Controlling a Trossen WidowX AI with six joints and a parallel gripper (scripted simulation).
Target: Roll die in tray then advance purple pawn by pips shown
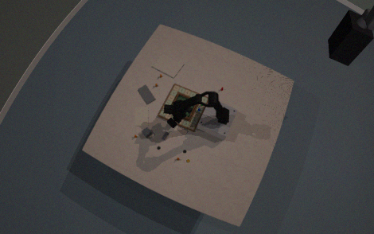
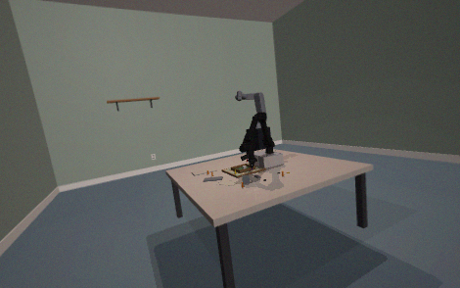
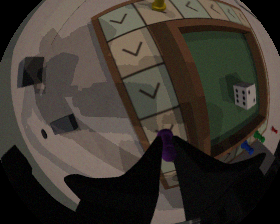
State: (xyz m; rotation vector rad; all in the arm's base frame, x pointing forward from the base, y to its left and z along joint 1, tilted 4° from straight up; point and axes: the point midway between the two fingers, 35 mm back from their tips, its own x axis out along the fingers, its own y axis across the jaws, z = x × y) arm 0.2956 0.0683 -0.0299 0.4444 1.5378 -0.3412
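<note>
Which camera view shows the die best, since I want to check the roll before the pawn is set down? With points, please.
The wrist view: the die (image 3: 245, 96) sits large on the green tray floor, with several faces and dark pips visible. In the top view, the arm covers much of the tray; in the exterior view, I cannot make out the die.

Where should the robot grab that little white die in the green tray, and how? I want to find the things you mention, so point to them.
I'd bring the hand (image 3: 165, 140) down from above and pinch the die (image 3: 244, 96) by two opposite upright sides. It's a small cube sitting flat on the tray's green floor (image 3: 211, 65), and those sides are flat. The hand has the purple pawn (image 3: 167, 145) now.
</note>
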